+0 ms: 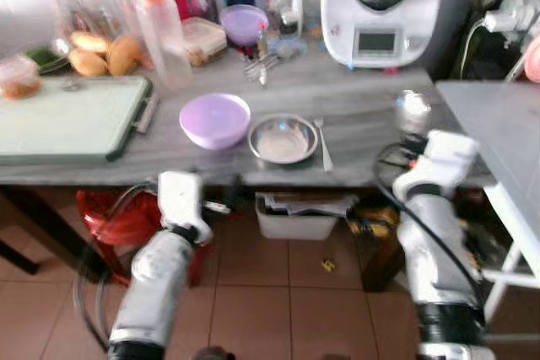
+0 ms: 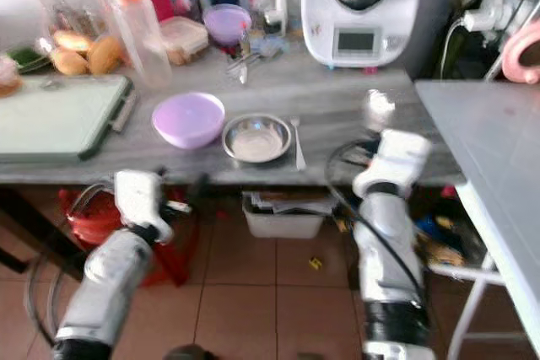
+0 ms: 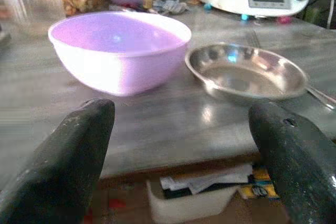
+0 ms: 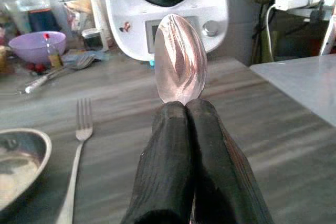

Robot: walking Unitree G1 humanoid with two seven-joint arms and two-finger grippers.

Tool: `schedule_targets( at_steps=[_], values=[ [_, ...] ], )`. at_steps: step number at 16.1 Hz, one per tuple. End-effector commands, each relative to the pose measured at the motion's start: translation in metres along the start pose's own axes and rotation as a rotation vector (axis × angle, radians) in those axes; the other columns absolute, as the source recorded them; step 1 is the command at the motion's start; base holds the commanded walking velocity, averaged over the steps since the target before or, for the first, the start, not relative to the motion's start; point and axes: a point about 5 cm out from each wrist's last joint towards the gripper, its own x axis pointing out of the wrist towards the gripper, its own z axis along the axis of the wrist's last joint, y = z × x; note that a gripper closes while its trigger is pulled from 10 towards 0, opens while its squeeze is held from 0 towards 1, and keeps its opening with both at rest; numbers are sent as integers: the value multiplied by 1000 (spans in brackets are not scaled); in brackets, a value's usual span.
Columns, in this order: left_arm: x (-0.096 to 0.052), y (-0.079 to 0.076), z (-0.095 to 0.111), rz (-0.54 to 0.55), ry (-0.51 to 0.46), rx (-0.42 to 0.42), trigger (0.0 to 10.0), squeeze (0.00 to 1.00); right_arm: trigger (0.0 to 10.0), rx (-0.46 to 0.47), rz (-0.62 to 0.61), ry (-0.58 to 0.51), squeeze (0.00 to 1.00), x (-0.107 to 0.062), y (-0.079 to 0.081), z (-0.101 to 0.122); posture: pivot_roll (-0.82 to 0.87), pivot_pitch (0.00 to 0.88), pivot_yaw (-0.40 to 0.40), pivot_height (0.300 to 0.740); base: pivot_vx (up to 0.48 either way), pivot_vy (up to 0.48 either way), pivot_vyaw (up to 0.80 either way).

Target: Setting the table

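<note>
On the grey counter [image 1: 363,107] a purple bowl [image 1: 215,120] stands beside a steel bowl [image 1: 283,139], and a fork [image 1: 322,142] lies just right of the steel bowl. My left gripper [image 3: 178,145] is open, low at the counter's front edge, facing the purple bowl [image 3: 121,51] and the steel bowl [image 3: 247,72]. My right gripper [image 4: 184,109] is shut on a spoon [image 4: 181,59], whose bowl sticks up past the fingertips. The spoon [image 1: 413,111] is held over the counter's right end, right of the fork [image 4: 79,129].
A green cutting board [image 1: 67,115] lies at the left. Bottles, bread rolls [image 1: 105,52], a second purple bowl [image 1: 243,23] and a white kitchen machine [image 1: 384,6] line the back. A white table [image 1: 498,124] adjoins on the right. A bin [image 1: 295,217] and a red bag [image 1: 118,217] sit underneath.
</note>
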Motion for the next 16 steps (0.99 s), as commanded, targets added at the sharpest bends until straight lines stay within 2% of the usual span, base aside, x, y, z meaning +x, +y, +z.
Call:
schedule_targets(
  at_steps=[1, 12, 14, 16],
  values=[
    [3, -10, 2, -38, -5, -4, 10000, 0, 10000, -2, -22, -32, 0, 2, -8, 8, -46, 0, 31, 740, 341, 0, 0],
    [1, -8, 2, -27, -7, -1, 10000, 0, 10000, 5, -4, -17, 0, 0, -6, 4, -41, 0, 33, 740, 334, 0, 0],
    [0, -2, 4, 20, -17, -2, 10000, 0, 10000, 7, 7, -14, 0, 0, -4, 4, -41, 0, 32, 740, 0, 0, 0],
    [-5, -2, 2, 3, -10, -1, 10000, 0, 10000, 7, 10, -10, 0, 0, -4, 3, -38, 0, 31, 740, 0, 0, 0]
  ],
)
